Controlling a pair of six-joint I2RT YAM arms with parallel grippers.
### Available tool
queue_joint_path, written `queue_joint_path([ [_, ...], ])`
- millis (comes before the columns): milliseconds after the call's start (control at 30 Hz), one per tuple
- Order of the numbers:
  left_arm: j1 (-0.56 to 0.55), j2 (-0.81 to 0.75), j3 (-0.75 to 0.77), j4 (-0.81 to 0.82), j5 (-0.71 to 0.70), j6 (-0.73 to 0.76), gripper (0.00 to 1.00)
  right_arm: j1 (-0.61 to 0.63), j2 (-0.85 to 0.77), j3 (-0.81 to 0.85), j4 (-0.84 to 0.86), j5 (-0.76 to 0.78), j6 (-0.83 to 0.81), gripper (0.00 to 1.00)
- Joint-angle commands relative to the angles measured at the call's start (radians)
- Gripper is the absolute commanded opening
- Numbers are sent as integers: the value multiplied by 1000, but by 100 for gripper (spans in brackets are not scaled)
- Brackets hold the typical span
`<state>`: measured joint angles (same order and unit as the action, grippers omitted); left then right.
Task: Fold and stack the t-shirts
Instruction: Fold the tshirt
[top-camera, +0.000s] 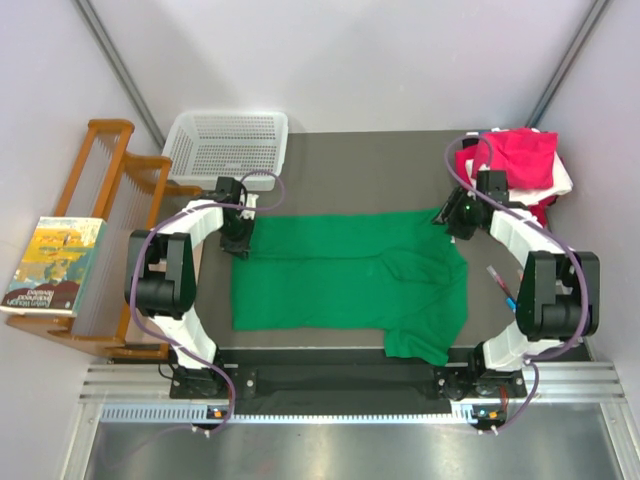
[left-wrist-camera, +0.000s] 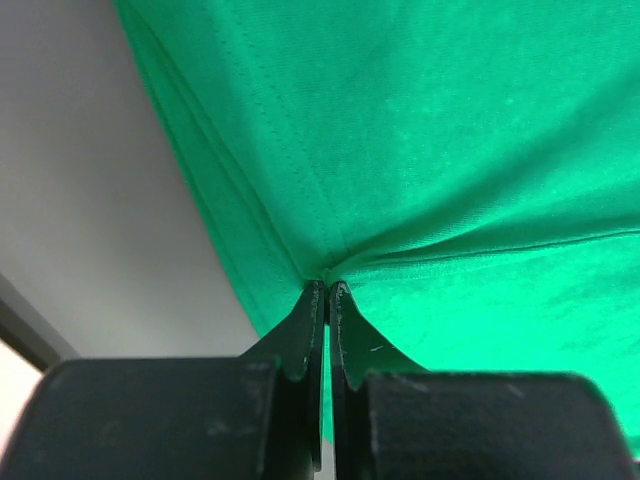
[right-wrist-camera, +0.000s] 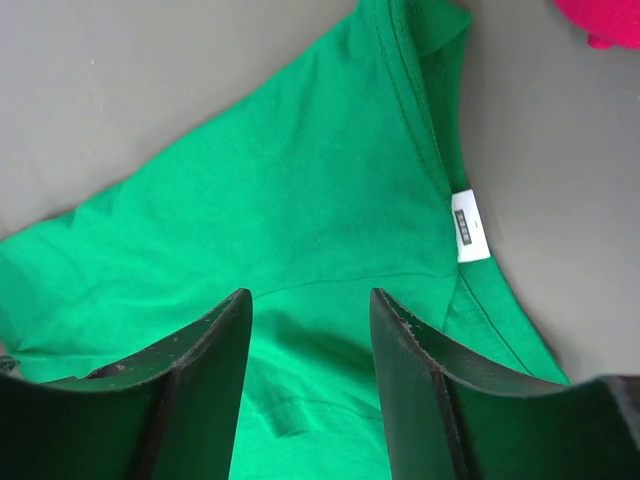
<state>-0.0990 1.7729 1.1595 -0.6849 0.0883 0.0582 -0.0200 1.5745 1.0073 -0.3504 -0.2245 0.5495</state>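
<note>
Dark table (top-camera: 330, 165) bearing the green t-shirt (top-camera: 340, 280), spread flat across its middle between the two arms (one sleeve lies toward the near right), with the magenta-pink, red and white t-shirts (top-camera: 520, 160) heaped at the far right corner. Left gripper (left-wrist-camera: 326, 290): jaws pressed together, pinching the hem partway along the green shirt's left edge. Right gripper (right-wrist-camera: 310, 300): jaws apart over the cloth at its far right corner, near the collar and its small white label (right-wrist-camera: 468, 225).

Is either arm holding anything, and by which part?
The left jaws are shut on the green t-shirt, pinching its hem partway along the left edge. The right jaws stand open over the collar end, holding nothing.
</note>
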Motion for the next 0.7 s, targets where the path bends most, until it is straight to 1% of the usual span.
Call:
queue_joint_path([
  [0,12,-26,-7,31,-74,32,0,0,-70,-6,-25,14,-28,50],
  [167,21,-30,-29,42,-56,37,0,2,-183,-101,-48,27,-28,48],
  [333,21,-23,-11,31,-22,29,0,2,-284,-213,-79,74,-4,48],
  [500,21,-21,3,24,-18,29,0,2,-304,-271,-99,123,6,47],
  [667,21,-29,2,18,-16,34,0,2,-266,-280,-122,169,24,46],
])
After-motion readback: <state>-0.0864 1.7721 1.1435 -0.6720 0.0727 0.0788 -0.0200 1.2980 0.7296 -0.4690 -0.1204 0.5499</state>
